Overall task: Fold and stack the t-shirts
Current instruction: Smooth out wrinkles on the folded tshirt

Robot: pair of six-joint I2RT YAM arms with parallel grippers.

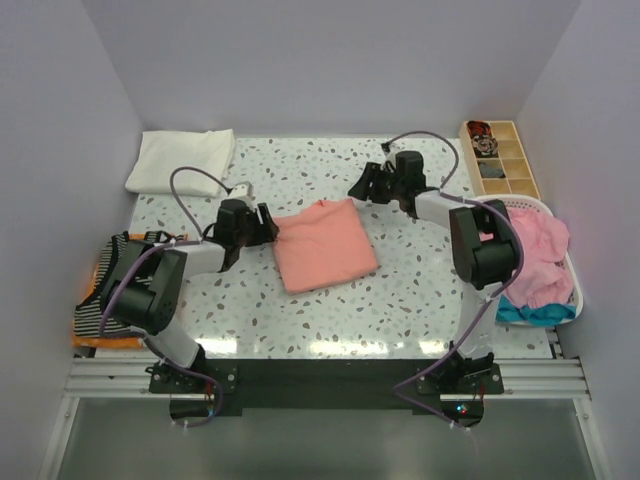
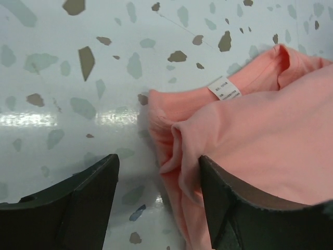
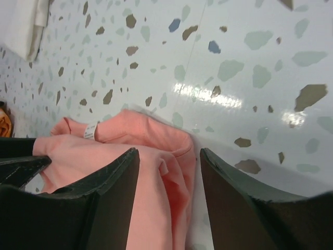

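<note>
A salmon-pink t-shirt lies folded into a rectangle in the middle of the table. My left gripper is at its left edge, open. In the left wrist view the jaws straddle the shirt's bunched edge, and the white neck label shows beyond. My right gripper is at the shirt's far right corner, also open. In the right wrist view its jaws stand over the folded corner, one finger above the cloth and the other above bare table.
A folded white t-shirt lies at the back left. A black-and-white striped one sits at the left edge. A white basket on the right holds pink and teal cloth. A compartment tray stands back right.
</note>
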